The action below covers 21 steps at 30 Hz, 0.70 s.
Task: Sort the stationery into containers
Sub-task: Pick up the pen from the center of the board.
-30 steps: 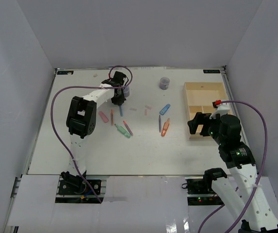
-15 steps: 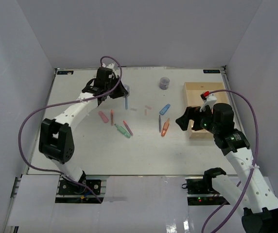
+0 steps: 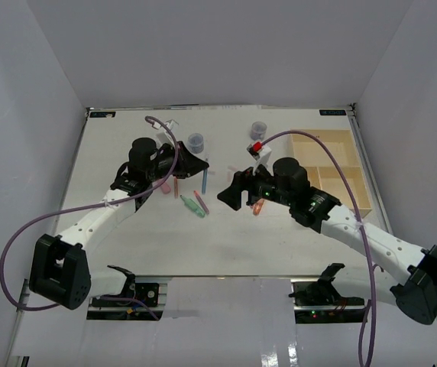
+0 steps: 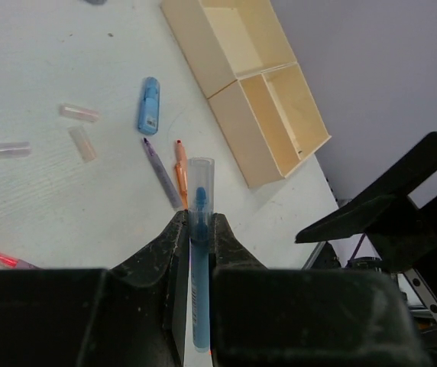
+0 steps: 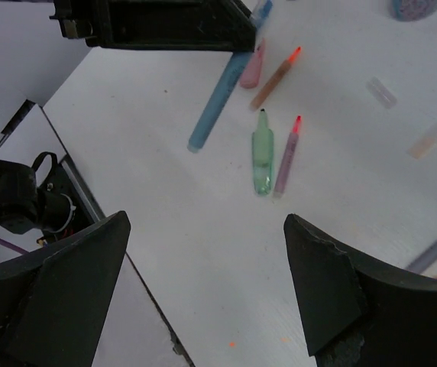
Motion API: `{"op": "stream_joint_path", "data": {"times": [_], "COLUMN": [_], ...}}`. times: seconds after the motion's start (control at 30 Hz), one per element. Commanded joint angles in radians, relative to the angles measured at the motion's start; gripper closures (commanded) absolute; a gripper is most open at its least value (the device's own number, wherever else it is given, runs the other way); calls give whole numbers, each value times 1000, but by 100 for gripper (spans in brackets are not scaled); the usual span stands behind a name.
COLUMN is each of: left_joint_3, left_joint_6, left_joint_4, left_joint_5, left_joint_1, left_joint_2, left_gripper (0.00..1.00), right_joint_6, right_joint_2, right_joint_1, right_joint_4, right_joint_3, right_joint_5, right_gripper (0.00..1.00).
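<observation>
1. Stationery lies scattered across the middle of the white bench (image 3: 127, 237), and one piece, a blue pen (image 4: 199, 252), is gripped by a robot arm.
2. The left pincer (image 4: 198, 229) is clenched on that blue pen. The pen's clear-capped end sticks out past the fingertips, and in the top view the pen points toward 12 o'clock.
3. The right pincer (image 5: 203, 290) is released, its two fingers spread wide and holding nothing. It hangs above the bench at 3 o'clock from the green marker (image 5: 262, 157).
4. One pink pen (image 5: 287, 153) with a red tip lies just beside the green marker. One orange-red pen (image 5: 276, 76) and one stubby pink piece (image 5: 253, 69) lie farther toward the left pincer.
5. One purple pen (image 4: 161, 172) and one orange marker (image 4: 180, 164) lie side by side. One stubby blue piece (image 4: 149, 105) and three clear caps (image 4: 79, 113) are near them.
6. Two grey-blue pots are in view. One pot (image 3: 196, 141) stands at 12 o'clock from the left pincer, and the other pot (image 3: 258, 130) is nearer the bench's 12 o'clock edge.
7. One beige tray (image 3: 341, 149) sits at the bench's 3 o'clock side. It has three compartments, one long and two smaller.
</observation>
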Motion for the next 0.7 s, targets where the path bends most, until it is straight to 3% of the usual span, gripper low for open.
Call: {"op": "stream_joint_path", "data": {"times": [0.0,0.1,0.43,0.67], "left_joint_3": [-47,-127,-188,-216], "left_joint_6": [-34,-59,-96,-119], "left_joint_4": [166,259,350,396], "left_joint_5": [60,51,57,68], "left_joint_1": [-2,-2,-2,-2], "left_joint_2": [-107,-156,-207,-213], "left_gripper": [96,96,95,95], "right_joint_6": [20,38,55,66], "right_joint_2": [73,159,288,321], "right_joint_1": [58,79,112,115], "right_joint_4": [197,259,287,293], "right_joint_3": [89,125,234,254], "right_joint_5": [71,74,70,67], "right_gripper": [13,19,32,50]}}
